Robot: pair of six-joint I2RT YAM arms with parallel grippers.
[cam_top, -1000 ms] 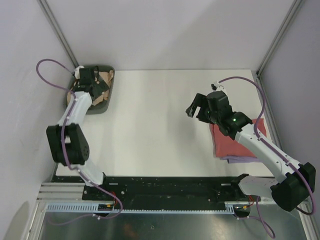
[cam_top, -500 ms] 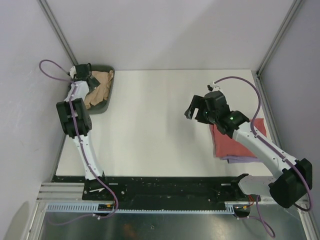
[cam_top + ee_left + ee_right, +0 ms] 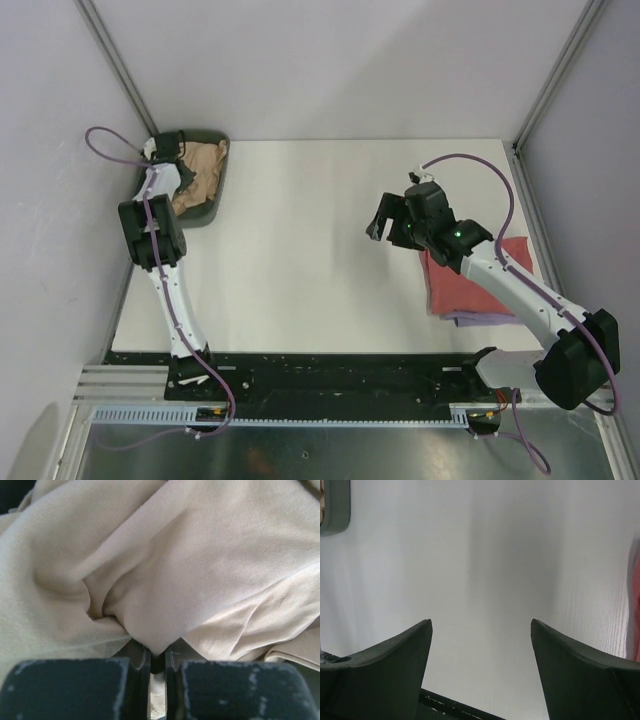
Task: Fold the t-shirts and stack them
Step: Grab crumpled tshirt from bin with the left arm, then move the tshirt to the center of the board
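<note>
A crumpled tan t-shirt lies in the dark green tray at the back left. My left gripper reaches into the tray's middle. In the left wrist view its jaws are shut on a pinched fold of the tan t-shirt. A folded coral-red t-shirt lies on a folded lavender t-shirt at the right. My right gripper hovers open left of that stack, and the right wrist view shows nothing between its fingers, only bare table.
The white table stretches between the tray and the stack. The enclosure's walls and metal posts bound the back and sides. In the right wrist view the tray's corner shows at top left and the coral-red shirt's edge at right.
My left gripper has closed from open onto a fold of the tan t-shirt, with the arm stretched farther back over the tray. My right arm drifted slightly down, still open.
</note>
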